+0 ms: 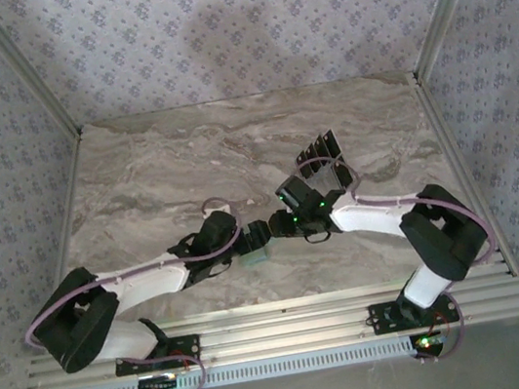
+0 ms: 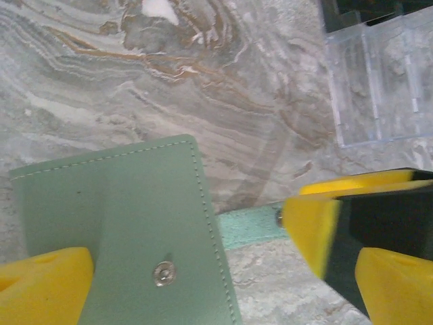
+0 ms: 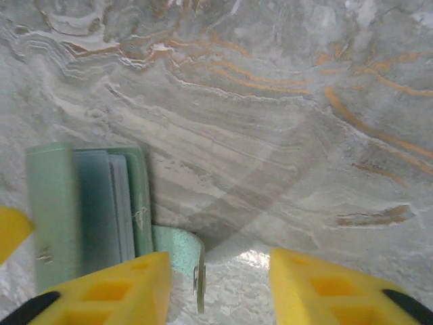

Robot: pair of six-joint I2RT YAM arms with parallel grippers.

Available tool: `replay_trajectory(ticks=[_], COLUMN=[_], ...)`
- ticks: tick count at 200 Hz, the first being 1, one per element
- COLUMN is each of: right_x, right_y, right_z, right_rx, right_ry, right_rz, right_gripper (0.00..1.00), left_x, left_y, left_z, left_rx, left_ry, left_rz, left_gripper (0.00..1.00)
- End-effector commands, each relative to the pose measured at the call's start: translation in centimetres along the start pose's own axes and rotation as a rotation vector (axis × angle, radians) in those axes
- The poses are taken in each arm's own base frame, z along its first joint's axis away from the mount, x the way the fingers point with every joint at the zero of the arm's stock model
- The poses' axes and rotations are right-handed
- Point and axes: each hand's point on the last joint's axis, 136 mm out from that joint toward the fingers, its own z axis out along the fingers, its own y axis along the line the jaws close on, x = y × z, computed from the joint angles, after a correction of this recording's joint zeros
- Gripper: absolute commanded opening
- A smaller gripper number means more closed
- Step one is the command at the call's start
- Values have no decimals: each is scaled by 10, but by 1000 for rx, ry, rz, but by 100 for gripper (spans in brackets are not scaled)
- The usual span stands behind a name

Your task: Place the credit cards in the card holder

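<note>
The card holder (image 3: 88, 203) is seen on the table (image 1: 184, 157) between the two grippers. The left gripper (image 2: 220, 271) is spread to its widest around the holder: one finger overlaps its green face, the other is kept well apart from its stitched edge, so no clamp is judged to be applied. The right gripper (image 3: 220, 261) is held just beside the holder's strap side, partly open, with the strap's snap end between its fingers.

The main risk is judged to be a sliding holder. Since it is not pinched, any push from a card or a finger could shove it away. The snap strap (image 3: 183, 250) is trapped close against the right gripper's near finger and could be snagged, dragging the holder along. Whether a card is already seated inside cannot be told. If one is only part way in, it could slip out.

The holder's layered mouth and strap are turned toward the right gripper. Its long axis cannot be settled, as its near end is hidden by fingers. The credit cards (image 1: 322, 150) are kept beyond the holder, in a clear rack (image 2: 379, 81).
</note>
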Motion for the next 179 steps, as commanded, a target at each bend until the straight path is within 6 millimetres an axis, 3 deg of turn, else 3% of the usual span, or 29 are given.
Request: replay_trajectory(ticks=[1,62,85,131,154,179], right_x=[0,-6,-6,-2,0,1], right_y=[-9,-17,-11,6,18,37], right_z=[-19,-58,-65,-63,-59,-53], right_rx=[22,-6,-34,-84,-94,-115], right_ry=[-22,-102,-104,-84,-68,-48], right_rz=[16,59,56,35,10,-28], right_gripper=[51,53,54,52,51,49], left_x=[-2,10,0,-35,-46,-42], left_y=[-1,15,9,-1,17,50], left_z=[5,10,0,-38,-60,-79], left_rx=[-36,-139,-148,-191,-269,-402], left_ry=[9,49,26,-45,-64,-44], left_rz=[0,16,51,128,115,103], left_gripper=[100,100,100,100,100,100])
